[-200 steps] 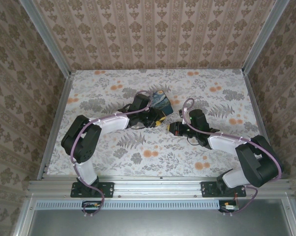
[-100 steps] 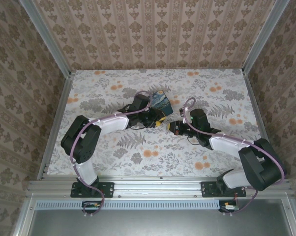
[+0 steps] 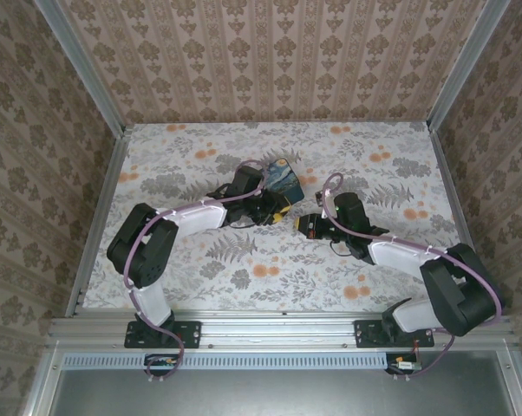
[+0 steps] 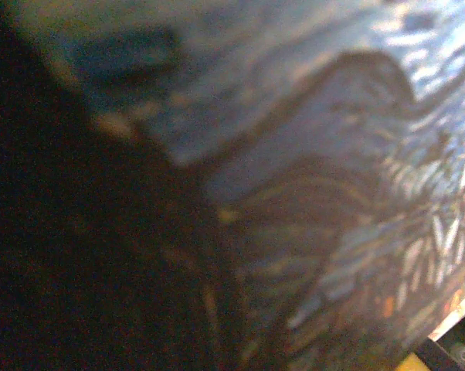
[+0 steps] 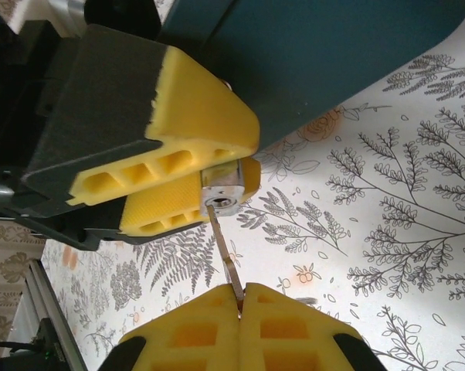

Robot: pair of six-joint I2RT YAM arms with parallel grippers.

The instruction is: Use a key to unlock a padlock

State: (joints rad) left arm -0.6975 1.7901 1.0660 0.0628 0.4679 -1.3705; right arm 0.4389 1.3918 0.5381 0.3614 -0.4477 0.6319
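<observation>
In the right wrist view the small silver padlock (image 5: 222,192) sits clamped between the yellow fingers of my left gripper (image 5: 244,158), keyhole facing the camera. The thin metal key (image 5: 226,259) runs from that keyhole down to my right gripper (image 5: 240,303), whose yellow pads are shut on its head. The key's tip touches the keyhole; how deep it sits I cannot tell. The shackle is hidden behind the fingers. From above, the left gripper (image 3: 280,211) and right gripper (image 3: 303,225) face each other at mid-table, almost touching.
A dark blue swirl-painted box (image 3: 283,178) stands right behind the left gripper and appears blurred and very close in the left wrist view (image 4: 333,154). The floral table cover (image 3: 244,260) lies open in front; patterned walls close off three sides.
The right gripper has stayed almost where it was. The left arm has held still.
</observation>
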